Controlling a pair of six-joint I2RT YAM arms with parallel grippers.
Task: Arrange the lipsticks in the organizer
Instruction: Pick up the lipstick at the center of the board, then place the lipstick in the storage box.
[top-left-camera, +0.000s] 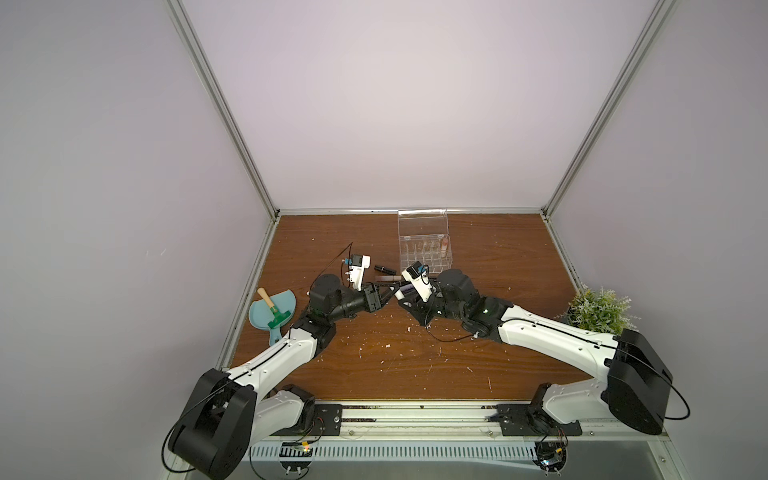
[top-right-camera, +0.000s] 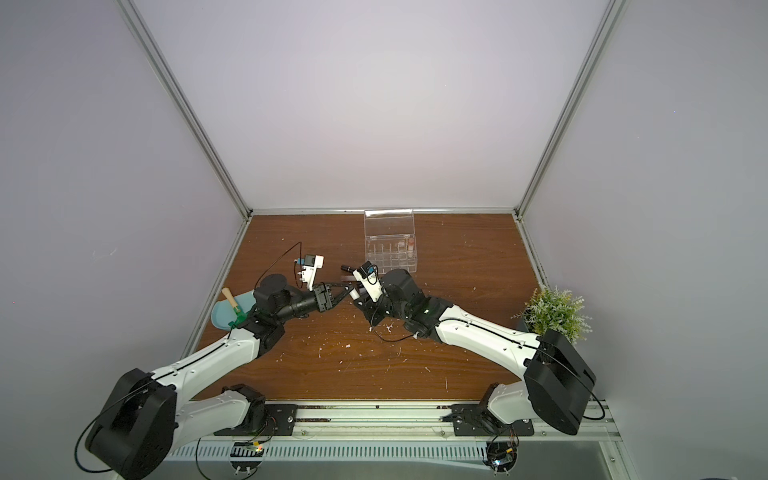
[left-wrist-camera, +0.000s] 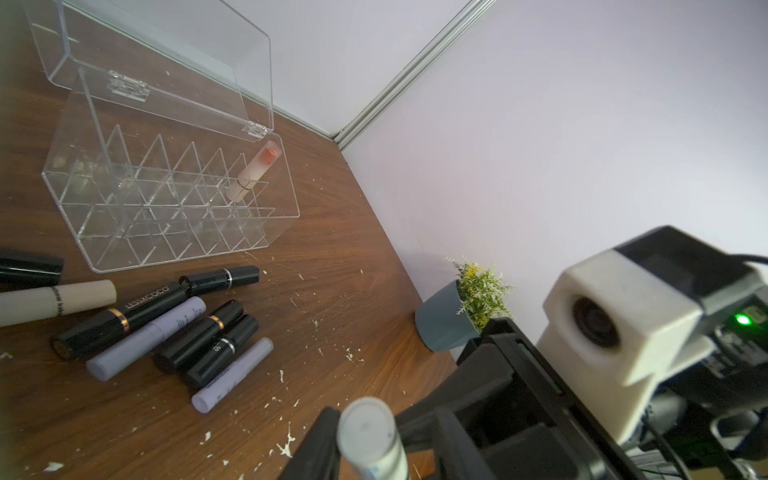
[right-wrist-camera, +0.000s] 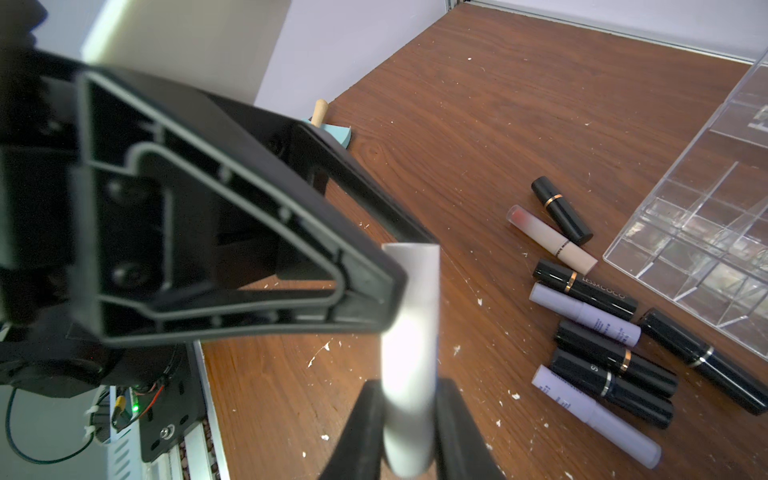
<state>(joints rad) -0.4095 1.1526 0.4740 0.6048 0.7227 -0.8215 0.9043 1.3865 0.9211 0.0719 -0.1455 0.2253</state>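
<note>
1. Overhead, in both top views, the two arms meet above the table in front of the organizer (top-left-camera: 419, 254), whose lid stands open. The left gripper (top-left-camera: 390, 292) and the right gripper (top-left-camera: 405, 298) are both at one white lipstick (top-left-camera: 399, 294), which is held off the wood. One peach lipstick (top-left-camera: 445, 245) stands in an end compartment of the row nearest the lid.
2. From the left wrist, we see the white lipstick (left-wrist-camera: 365, 428) end-on between the left jaws, which stand narrow around it. They do not pinch it yet. Eight loose lipsticks (left-wrist-camera: 166, 328) lie flat just beside the organizer's front wall.
3. From the right wrist, the right jaws clamp the tube's lower part, while the left fingers (right-wrist-camera: 365, 299) bracket its upper end.
4. We judge this a hand-to-hand pass, early in the task. Next, one grip must be firm before the other lets go. After that the tube needs turning upright and lowering into a free cell.
</note>
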